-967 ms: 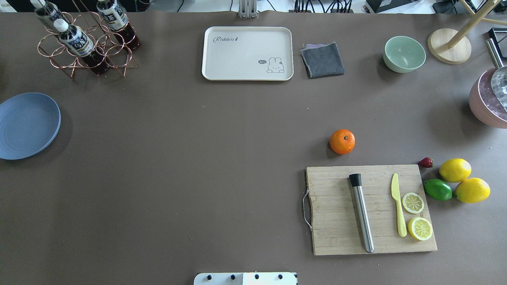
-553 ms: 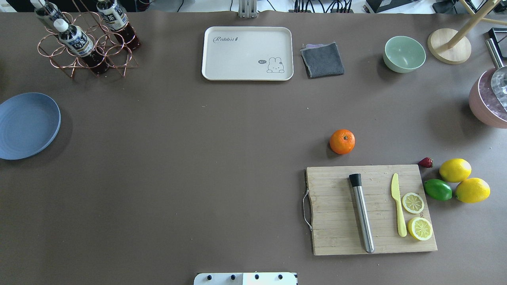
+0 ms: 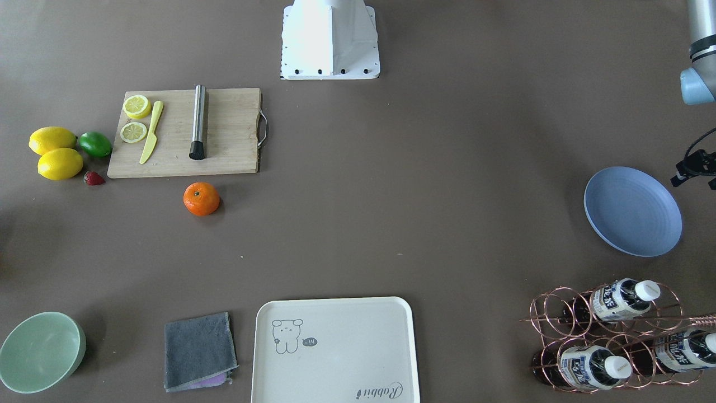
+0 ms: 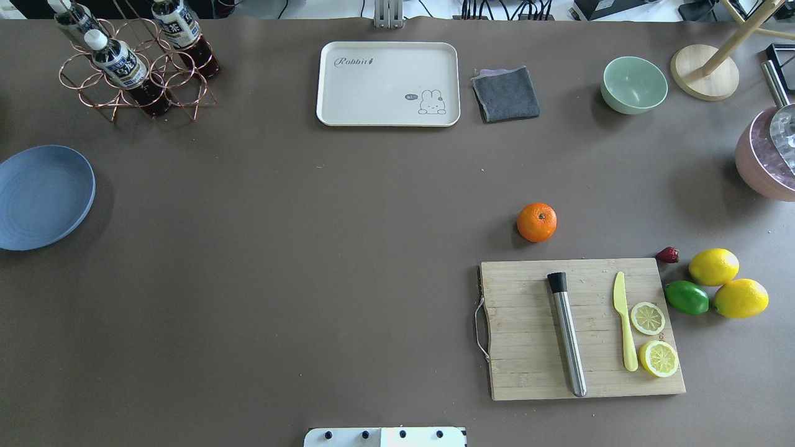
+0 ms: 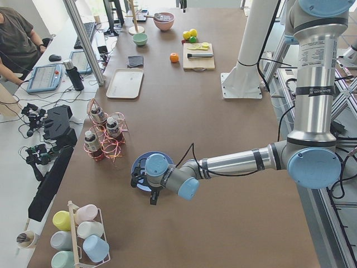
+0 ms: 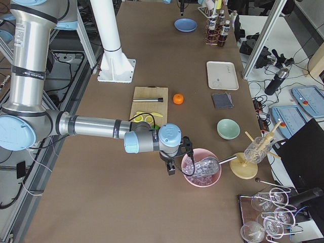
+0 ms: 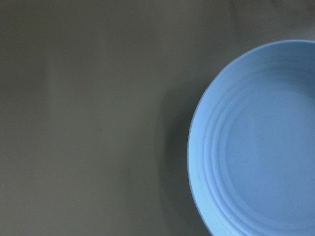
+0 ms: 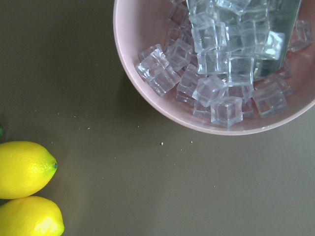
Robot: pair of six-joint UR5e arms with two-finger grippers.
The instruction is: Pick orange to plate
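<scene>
The orange point(image 4: 536, 222) rests on the brown table just beyond the cutting board, also seen in the front view point(image 3: 201, 198). Far across the table, at its left end, lies the blue plate point(image 4: 43, 197), holding nothing; it fills the right of the left wrist view point(image 7: 261, 147). My left gripper point(image 5: 153, 196) hangs beside the plate in the exterior left view. My right gripper point(image 6: 170, 167) hovers between the lemons and the pink bowl, far from the orange. Both grippers are open, though no fingers show in the wrist views.
A wooden cutting board point(image 4: 581, 329) carries a metal muddler, a yellow knife and lemon slices. Two lemons point(image 4: 713, 266), a lime point(image 4: 686, 297) and a strawberry lie to its right. A pink ice bowl point(image 8: 211, 64), green bowl point(image 4: 633, 84), cream tray point(image 4: 388, 84) and bottle rack point(image 4: 133, 68) line the far edges.
</scene>
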